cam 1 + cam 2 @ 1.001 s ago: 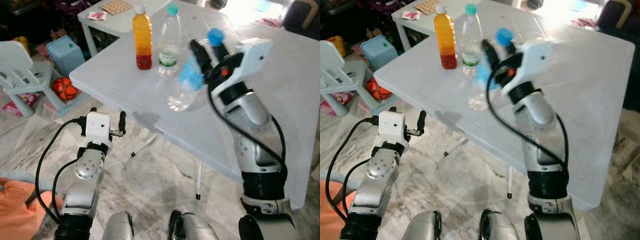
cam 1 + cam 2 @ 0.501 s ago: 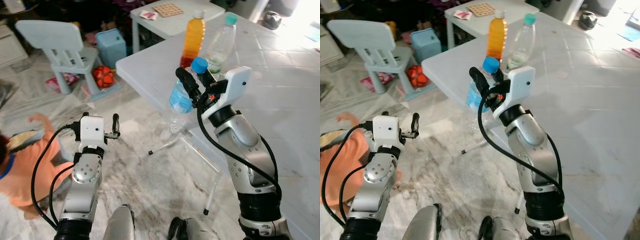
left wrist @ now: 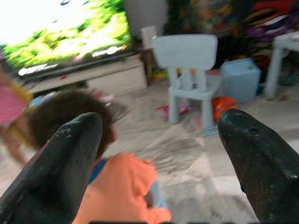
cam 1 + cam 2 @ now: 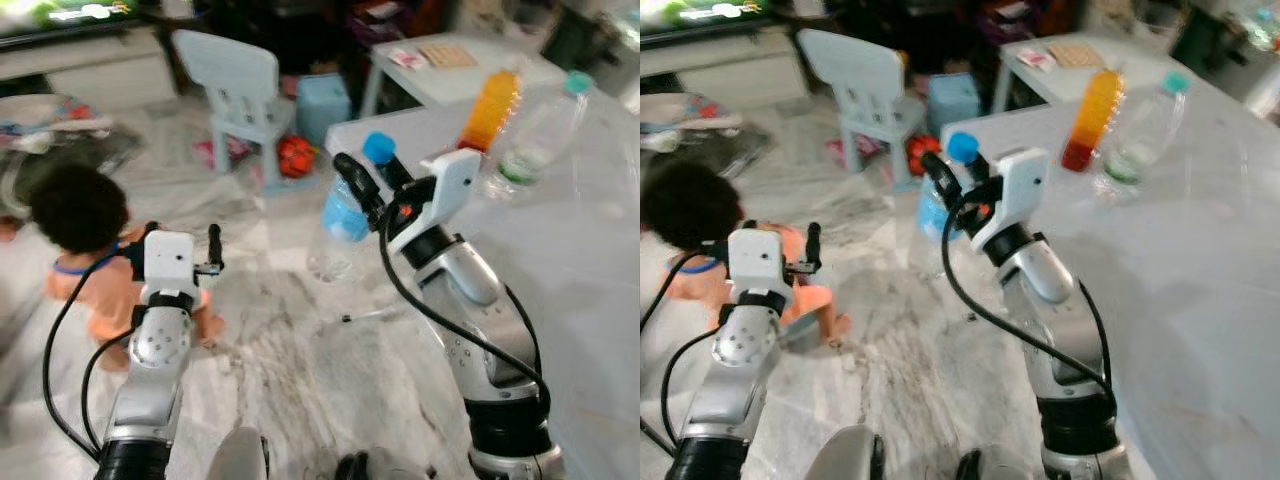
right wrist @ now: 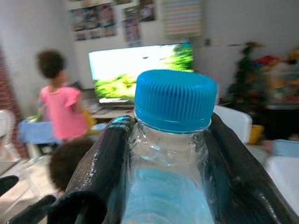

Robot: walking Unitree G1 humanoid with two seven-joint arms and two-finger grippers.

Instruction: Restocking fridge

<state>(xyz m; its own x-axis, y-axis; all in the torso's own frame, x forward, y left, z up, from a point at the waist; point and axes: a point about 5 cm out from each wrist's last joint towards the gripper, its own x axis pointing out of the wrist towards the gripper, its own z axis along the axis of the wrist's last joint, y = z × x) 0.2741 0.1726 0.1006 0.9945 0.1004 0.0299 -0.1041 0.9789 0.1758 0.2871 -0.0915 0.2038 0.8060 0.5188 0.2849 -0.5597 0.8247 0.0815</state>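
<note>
My right gripper (image 4: pixel 367 187) is shut on a clear water bottle (image 4: pixel 340 228) with a blue cap and blue label, held up off the table's left edge. In the right wrist view both black fingers (image 5: pixel 108 154) press the bottle's neck (image 5: pixel 174 168) just under the cap. Two more bottles stand on the white table (image 4: pixel 580 250): an orange juice bottle (image 4: pixel 492 105) and a clear bottle with a teal cap (image 4: pixel 540 130). My left gripper (image 4: pixel 212 245) is held low at the left, open and holding nothing; its wrist view shows the two fingers (image 3: pixel 63 158) wide apart.
A small person in an orange top (image 4: pixel 85 250) crouches on the marble floor just beyond my left arm. Another in pink (image 5: pixel 60 109) stands by a lit television (image 5: pixel 135 70). A pale blue child's chair (image 4: pixel 238 85), blue bin (image 4: pixel 322 100), red ball (image 4: pixel 292 152) and small table (image 4: pixel 450 60) lie behind.
The camera has swung left: the table slid right and the television and the crouching person's head came into view. My right gripper still holds the water bottle. The left arm keeps its pose.
</note>
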